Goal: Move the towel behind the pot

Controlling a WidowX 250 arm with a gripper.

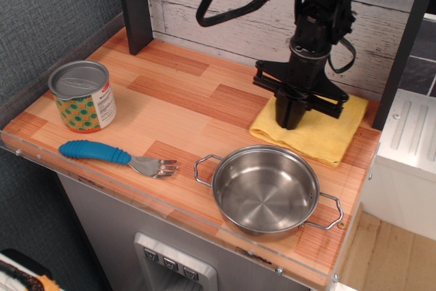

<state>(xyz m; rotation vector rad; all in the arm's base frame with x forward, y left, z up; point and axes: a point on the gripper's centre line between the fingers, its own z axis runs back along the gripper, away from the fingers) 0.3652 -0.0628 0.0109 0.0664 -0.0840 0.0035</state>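
Now the gripper (294,122) stands upright, fingertips closed on the towel (310,129) near its middle. The towel lies flat at about one o'clock from the pot (266,189), just behind it near the back wall, at the right end of the counter.

Towel (320,134) lies behind pot (266,190); can (83,96) and fork (116,156) sit left.
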